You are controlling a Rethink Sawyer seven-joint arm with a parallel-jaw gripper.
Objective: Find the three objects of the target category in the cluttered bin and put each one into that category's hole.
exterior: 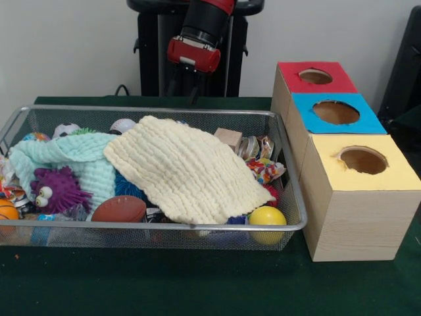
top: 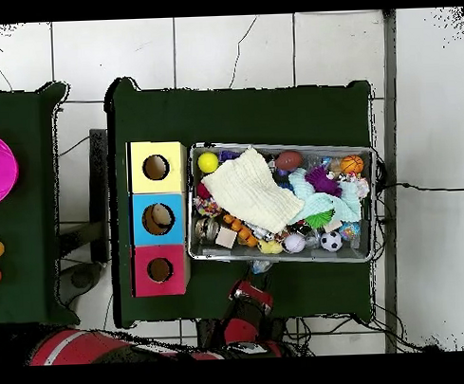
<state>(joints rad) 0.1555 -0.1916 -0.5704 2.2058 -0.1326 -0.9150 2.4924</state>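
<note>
Gripper (exterior: 191, 92) hangs behind the wire bin's (exterior: 158, 110) far rim, outside it; jaws are open. Below and forward of it, cream cloth (exterior: 187, 172) covers the bin's middle clutter. Yellow ball (exterior: 267, 216) sits at the front corner nearest the yellow box (exterior: 358, 197).

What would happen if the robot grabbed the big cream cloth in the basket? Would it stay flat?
Probably not. The cream cloth drapes over the toys beneath it, so it looks floppy and would likely sag and hang down. It seems thin and light for its size. Since it covers other toys in the wire basket, lifting it might drag or uncover some of them.
</note>
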